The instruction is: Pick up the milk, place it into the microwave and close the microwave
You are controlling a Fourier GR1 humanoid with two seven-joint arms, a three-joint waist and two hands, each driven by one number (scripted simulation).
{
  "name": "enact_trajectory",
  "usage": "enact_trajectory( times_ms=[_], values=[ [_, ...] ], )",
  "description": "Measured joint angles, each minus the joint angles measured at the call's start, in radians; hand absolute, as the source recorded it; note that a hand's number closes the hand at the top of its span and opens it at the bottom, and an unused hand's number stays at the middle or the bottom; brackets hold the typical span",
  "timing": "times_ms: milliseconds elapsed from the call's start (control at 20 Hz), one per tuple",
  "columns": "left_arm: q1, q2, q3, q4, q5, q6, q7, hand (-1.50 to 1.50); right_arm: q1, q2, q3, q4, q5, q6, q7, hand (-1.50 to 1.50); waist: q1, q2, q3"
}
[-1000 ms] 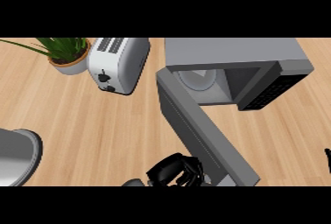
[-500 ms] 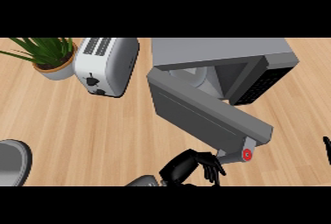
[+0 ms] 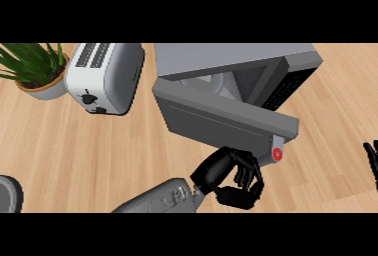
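Observation:
The grey microwave (image 3: 236, 60) stands at the back, right of centre. Its door (image 3: 221, 120) is partly open and swung across the front of the cavity. A red button (image 3: 277, 154) marks the door's near corner. My left hand (image 3: 230, 176) is below the door with relaxed fingers touching its outer face near that corner. It holds nothing. Through the gap I see a pale, squared object on the round turntable (image 3: 220, 85). Only the lower part of the milk shows in this view. My right hand (image 3: 371, 159) rests at the right edge, only its fingers showing, pointing up.
A white toaster (image 3: 107, 75) stands left of the microwave. A potted plant (image 3: 33, 70) is at the far left. A grey round object (image 3: 7, 195) shows at the lower left edge. Bare wooden counter lies between the toaster and my left forearm.
The microwave door has swung further towards shut. My left hand has moved up and right along with the door's outer face. The right hand stays at the right edge.

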Motion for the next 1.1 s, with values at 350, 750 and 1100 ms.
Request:
enact_trajectory(
  times_ms=[350,750,1100],
  values=[
    [-0.135,0.005,0.033,0.052,0.077,0.059,0.005,1.50,-0.039,-0.042,-0.003,-0.028,-0.023,0.026,0.031,-1.50,-0.062,0.016,0.003],
    [-0.265,0.007,0.066,0.121,0.155,0.101,0.022,1.50,-0.101,-0.070,0.008,-0.058,-0.066,0.065,0.070,-1.50,-0.115,0.034,0.006],
    [-0.332,0.020,0.084,0.194,0.216,0.132,0.037,1.50,-0.149,-0.100,0.014,-0.077,-0.102,0.098,0.104,-1.50,-0.154,0.049,0.007]
  ],
)
